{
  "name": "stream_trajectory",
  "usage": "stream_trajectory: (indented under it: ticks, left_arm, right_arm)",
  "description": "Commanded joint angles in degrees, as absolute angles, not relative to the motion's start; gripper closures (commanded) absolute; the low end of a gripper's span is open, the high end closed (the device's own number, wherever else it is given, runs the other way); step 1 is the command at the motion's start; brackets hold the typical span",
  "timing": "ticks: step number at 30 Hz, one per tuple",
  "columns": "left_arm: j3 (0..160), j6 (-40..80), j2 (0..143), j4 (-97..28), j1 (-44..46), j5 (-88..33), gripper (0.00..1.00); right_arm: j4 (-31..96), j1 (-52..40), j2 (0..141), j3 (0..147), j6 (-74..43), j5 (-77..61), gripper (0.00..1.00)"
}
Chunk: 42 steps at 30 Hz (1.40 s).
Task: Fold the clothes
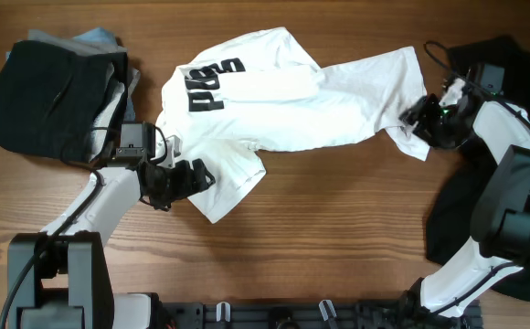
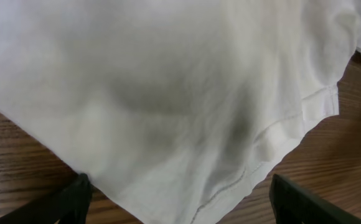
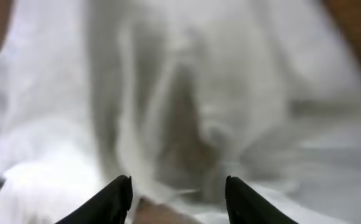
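Left gripper (image 1: 194,177): low over the table at the shirt's lower left corner. Its fingers (image 2: 62,202) are spread wide with nothing pinched, and white cloth fills the left wrist view just beyond them.
Right gripper (image 1: 420,115): at the shirt's far right end. Its fingers (image 3: 115,198) stand apart. The right wrist view is blurred, showing wrinkled white cloth behind the gap, and I cannot tell whether the fingers touch it.
White T-shirt (image 1: 292,100): lies across the middle of the table, stretched crookedly from left to right. It is rumpled and partly doubled over itself, not flat.
Lettering (image 1: 212,84): bold and black, near the shirt's upper left. It runs sideways and is partly hidden in a fold.
Hem (image 2: 320,102): a stitched edge, curling a little, resting on the wood.
Black garment (image 1: 452,219): large and plain, spread along the right edge under and behind the right arm, just beside the shirt's right end.
Stack (image 1: 41,105): dark folded cloth at upper left, with grey and blue pieces showing beneath. It sits near the shirt but apart from it, behind the left arm.
Table (image 1: 338,238): brown wood grain, bare in front of the shirt.
In the way: the shirt's own overlapped folds, and each arm lying over its end of the cloth.
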State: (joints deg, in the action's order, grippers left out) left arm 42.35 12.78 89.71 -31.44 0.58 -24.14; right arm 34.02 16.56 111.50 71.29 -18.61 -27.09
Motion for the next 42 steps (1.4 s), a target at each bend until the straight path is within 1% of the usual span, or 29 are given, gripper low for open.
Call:
stream_trajectory:
  ticks: [1,4,5,8,11,15,19,23,25,26,27,28,32,33,35,36,38,39,40,42]
  left_arm:
    - [39.9,12.4,91.9,-30.9,0.3,-19.7,0.07]
    - [40.0,12.4,91.9,-30.9,0.3,-19.7,0.07]
    - [40.0,12.4,91.9,-30.9,0.3,-19.7,0.07]
    - [40.0,12.4,91.9,-30.9,0.3,-19.7,0.07]
    - [40.0,12.4,91.9,-30.9,0.3,-19.7,0.07]
    - [40.0,12.4,91.9,-30.9,0.3,-19.7,0.06]
    - [40.0,12.4,91.9,-30.9,0.3,-19.7,0.07]
    - [40.0,12.4,91.9,-31.1,0.3,-19.7,0.06]
    - [40.0,12.4,91.9,-31.1,0.3,-19.7,0.06]
    - [40.0,12.5,91.9,-31.1,0.3,-19.7,0.06]
    - [40.0,12.5,91.9,-31.4,0.3,-19.8,0.06]
    - [40.0,12.5,91.9,-32.2,0.3,-19.9,0.06]
    - [39.9,12.5,91.9,-32.5,0.3,-19.9,0.05]
    - [39.9,12.5,91.9,-32.1,0.3,-20.1,0.02]
    - [39.5,12.5,91.9,-32.1,0.3,-23.0,0.01]
    - [38.8,12.5,91.9,-32.2,0.3,-24.1,0.01]
    - [37.2,12.7,91.9,-32.2,0.3,-24.3,0.07]
    - [35.8,12.7,91.9,-31.0,0.3,-24.5,0.11]
    - [34.5,12.7,91.9,-28.9,0.3,-25.6,0.19]
    - [33.2,14.4,91.9,-26.7,0.3,-25.8,0.27]
  right_arm:
    - [37.4,15.9,110.3,71.6,-11.8,-41.3,0.44]
    - [39.4,14.3,110.3,71.6,-13.3,-39.3,0.43]
    - [39.7,13.6,110.3,71.6,-17.3,-34.4,0.44]
    - [37.8,13.1,110.4,71.5,-21.1,-25.7,0.44]
    - [33.4,13.1,110.4,71.5,-21.1,-26.7,0.44]
    - [28.4,13.1,110.4,71.5,-21.0,-34.6,0.44]
    - [27.8,13.1,110.4,71.5,-21.3,-33.2,0.45]
    - [30.2,13.1,110.4,71.5,-24.0,-27.6,0.67]
    - [30.7,13.1,110.4,71.5,-24.1,-26.5,0.73]
    - [30.7,13.1,110.4,71.5,-24.2,-26.3,0.81]
    - [30.6,13.1,110.4,71.5,-24.2,-26.3,0.93]
    - [30.6,13.1,110.4,71.5,-24.1,-26.3,0.96]
    - [31.9,13.1,109.1,71.6,-23.7,-26.3,0.96]
    - [32.3,13.1,108.1,71.6,-23.1,-26.3,0.96]
    - [33.9,13.1,104.8,71.6,-22.2,-25.4,0.96]
    - [34.8,13.1,103.0,71.6,-22.2,-24.1,0.96]
    - [36.7,13.1,100.0,71.6,-22.1,-22.2,0.96]
    - [37.6,13.1,98.4,71.6,-21.8,-21.8,0.96]
    - [38.4,13.1,97.7,71.6,-21.8,-21.8,0.96]
    - [39.6,13.1,97.5,71.6,-21.8,-21.8,0.96]
